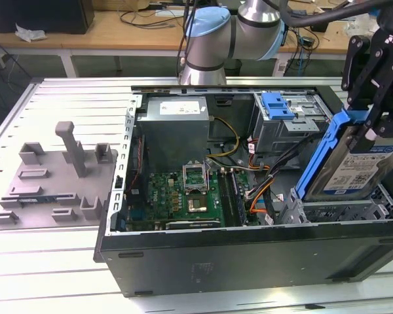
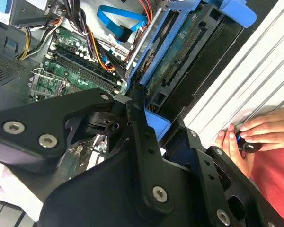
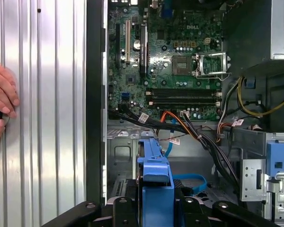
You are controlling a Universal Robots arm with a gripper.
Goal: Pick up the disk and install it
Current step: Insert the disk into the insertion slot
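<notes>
The disk (image 1: 365,167), a silver-grey drive with a white-and-blue label in a bright blue carrier frame, hangs tilted at the exterior view's right, over the open computer case (image 1: 249,252). Its lower end dips toward the metal bay (image 1: 340,210) in the case's near right corner. My gripper (image 1: 369,127) is shut on the upper part of the carrier. The second wrist view shows the disk's green circuit-board underside (image 2: 180,59) running away from my gripper (image 2: 162,128). In the first wrist view the carrier's blue edge (image 3: 154,172) sits between my black fingers (image 3: 122,208).
Inside the case lie the green motherboard (image 1: 183,193), the grey power supply (image 1: 173,121), loose cables (image 1: 262,186) and a drive cage with a blue latch (image 1: 278,104). A grey fixture (image 1: 59,176) stands on the slatted table. A person's hand (image 2: 255,132) rests beside the case.
</notes>
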